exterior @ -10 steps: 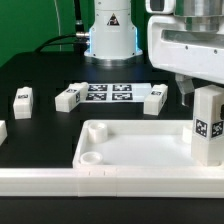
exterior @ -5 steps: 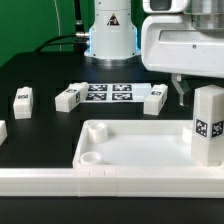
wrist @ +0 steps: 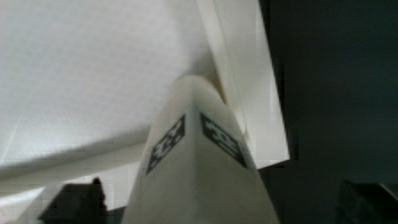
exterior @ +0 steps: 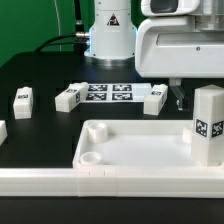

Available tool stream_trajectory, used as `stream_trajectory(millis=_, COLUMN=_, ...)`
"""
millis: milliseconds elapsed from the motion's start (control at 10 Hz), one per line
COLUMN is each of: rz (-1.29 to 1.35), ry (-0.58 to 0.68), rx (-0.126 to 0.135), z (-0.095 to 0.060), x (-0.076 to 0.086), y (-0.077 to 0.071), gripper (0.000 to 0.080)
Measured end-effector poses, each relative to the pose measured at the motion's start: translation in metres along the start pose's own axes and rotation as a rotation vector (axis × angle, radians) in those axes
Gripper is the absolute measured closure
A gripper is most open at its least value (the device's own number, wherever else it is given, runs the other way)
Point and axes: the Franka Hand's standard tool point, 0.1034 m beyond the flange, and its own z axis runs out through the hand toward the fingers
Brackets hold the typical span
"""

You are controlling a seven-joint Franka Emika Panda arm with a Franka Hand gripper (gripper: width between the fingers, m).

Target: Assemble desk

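- The desk top (exterior: 120,126), a wide white tray with a raised rim, lies flat on the black counter (exterior: 40,75) at the near side of the exterior view; a round socket (exterior: 90,157) shows in its near corner on the exterior view's left
- An upright leg (exterior: 208,122) stands at the tray's corner on the exterior view's right, with a black-and-white tag on its near face
- Three loose legs lie on the counter behind the tray: one (exterior: 22,100) far to the exterior view's left, one (exterior: 68,97) just beside the marker board (exterior: 108,93), and one (exterior: 155,100) at the board's other end
- A further white piece (exterior: 2,130) is cut off by the picture's left edge, so I cannot tell what it is
- The hand (exterior: 178,97) hangs under the arm's big white housing, at the top of the upright leg
- In the wrist view the upright leg (wrist: 196,150) rises toward the camera, tags on two faces, with the desk top (wrist: 89,90) pale behind it
- The hand (wrist: 222,200) has its dark fingertips (wrist: 80,200) spread well apart at either side of that leg, clamping nothing
- A long low white rail (exterior: 50,182) runs along the front, just before the tray
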Motion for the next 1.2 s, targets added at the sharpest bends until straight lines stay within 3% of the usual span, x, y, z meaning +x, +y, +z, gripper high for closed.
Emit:
stream_trajectory(millis=700, rz=-0.565, ry=0.000, rx=-0.032, z=0.0002, x=0.0006, y=0.0028, gripper=0.0151)
stream_trajectory(millis=900, rz=-0.600, ry=-0.001, rx=-0.034, z=0.0008, x=0.0005, y=0.0036, gripper=0.0160)
stream_trajectory(millis=1000, rz=-0.599, ry=-0.001, rx=-0.034, z=0.0009, x=0.0005, y=0.0036, gripper=0.0348)
stream_trajectory(millis=1100, rz=-0.599, ry=-0.002, rx=-0.034, z=0.0010, x=0.0005, y=0.0037, gripper=0.0348)
stream_trajectory(millis=1200, rz=-0.583, ry=-0.001, rx=-0.033, z=0.0010, x=0.0005, y=0.0036, gripper=0.0513)
